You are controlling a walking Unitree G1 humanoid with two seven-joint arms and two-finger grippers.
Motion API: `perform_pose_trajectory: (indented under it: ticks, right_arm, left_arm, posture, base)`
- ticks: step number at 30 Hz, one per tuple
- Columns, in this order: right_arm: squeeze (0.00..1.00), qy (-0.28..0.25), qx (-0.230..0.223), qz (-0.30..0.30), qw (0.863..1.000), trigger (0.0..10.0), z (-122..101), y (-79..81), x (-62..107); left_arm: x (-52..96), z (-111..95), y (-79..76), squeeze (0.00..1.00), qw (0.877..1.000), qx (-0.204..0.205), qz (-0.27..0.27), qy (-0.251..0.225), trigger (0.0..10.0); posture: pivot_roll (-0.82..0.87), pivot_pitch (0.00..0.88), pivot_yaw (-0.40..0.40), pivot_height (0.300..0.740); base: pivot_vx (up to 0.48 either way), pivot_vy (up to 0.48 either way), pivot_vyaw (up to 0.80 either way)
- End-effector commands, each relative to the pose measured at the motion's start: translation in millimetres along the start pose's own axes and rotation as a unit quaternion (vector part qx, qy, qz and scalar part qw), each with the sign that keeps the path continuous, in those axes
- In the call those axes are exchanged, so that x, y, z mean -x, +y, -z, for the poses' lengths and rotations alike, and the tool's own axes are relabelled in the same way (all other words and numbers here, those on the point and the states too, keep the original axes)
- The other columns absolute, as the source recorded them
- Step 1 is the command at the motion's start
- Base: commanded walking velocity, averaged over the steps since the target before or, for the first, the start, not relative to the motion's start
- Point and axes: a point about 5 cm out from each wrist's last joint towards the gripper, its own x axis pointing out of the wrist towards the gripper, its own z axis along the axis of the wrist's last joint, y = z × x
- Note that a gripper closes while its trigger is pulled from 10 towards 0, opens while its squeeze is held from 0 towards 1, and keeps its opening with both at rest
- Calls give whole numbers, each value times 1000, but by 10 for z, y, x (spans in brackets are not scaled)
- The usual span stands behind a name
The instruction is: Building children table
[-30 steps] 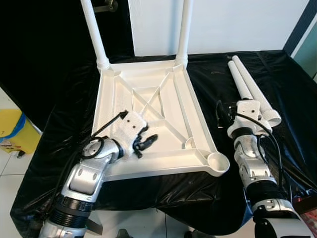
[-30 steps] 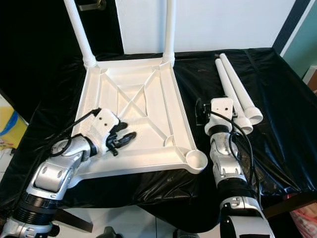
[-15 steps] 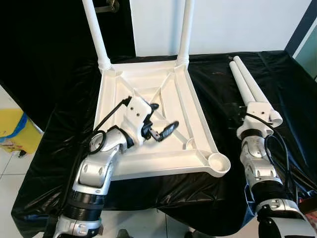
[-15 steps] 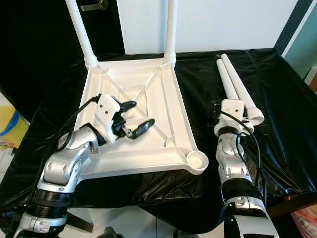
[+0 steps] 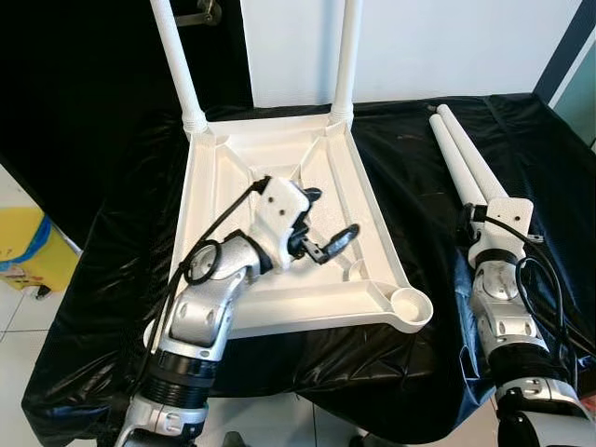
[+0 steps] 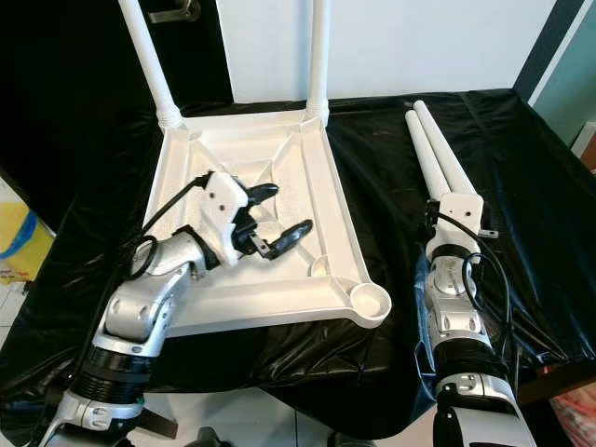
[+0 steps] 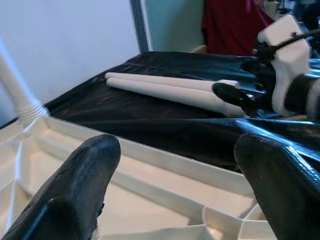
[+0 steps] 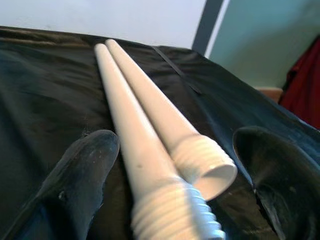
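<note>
A white plastic children's tabletop (image 5: 279,177) lies upside down on a table covered with a black plastic sheet (image 5: 419,168), so its ribbed underside with crossing ribs faces up. Two white plastic legs are already standing in the two far corner sockets: one at the far left corner (image 5: 177,60) and one at the far right corner (image 5: 346,56), both upright. The near right corner has a round empty socket (image 5: 410,303). Two more loose white plastic tube legs (image 5: 466,168) lie side by side on the black sheet to the right of the tabletop, touching each other, with their threaded ends toward the robot. The left pincer (image 5: 321,223) hovers above the middle of the tabletop's underside, with its two black fingers spread apart and grasping nothing; in the left wrist view the fingers (image 7: 75,185) are wide apart over the white ribs. The right pincer (image 8: 170,185) is at the near threaded ends of the loose legs; its fingers (image 8: 85,170) are released and stand on both sides of the two tubes, not closed on them.
</note>
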Motion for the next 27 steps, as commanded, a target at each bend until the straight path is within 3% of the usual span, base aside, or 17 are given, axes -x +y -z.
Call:
perform_pose_trajectory:
  ticks: [1,3,4,15,27]
  right_arm:
    - [929,30,11,11,999,10000,94,-95,13]
    - [929,38,18,14,999,10000,113,-114,12]
    - [0,52,15,15,998,10000,153,-135,20]
    - [0,123,-33,-30,991,10000,317,-92,33]
    - [0,126,-51,-58,989,10000,276,-81,-60]
  left_arm:
    - [-51,14,52,0,998,-14,-66,5,10000]
    - [-68,12,45,0,998,-17,-62,4,10000]
    - [-86,12,34,0,998,-17,-58,4,10000]
    - [-116,28,25,0,998,-25,-53,12,10000]
    - [-154,12,18,0,998,-32,-54,10,10000]
  posture:
    - [-118,39,43,740]
    - [-118,39,43,740]
    - [-122,39,47,740]
    - [-126,39,61,740]
    - [-118,39,62,740]
  base:
    - [0,0,0]
    - [0,0,0]
    - [0,0,0]
    - [0,0,0]
    - [0,0,0]
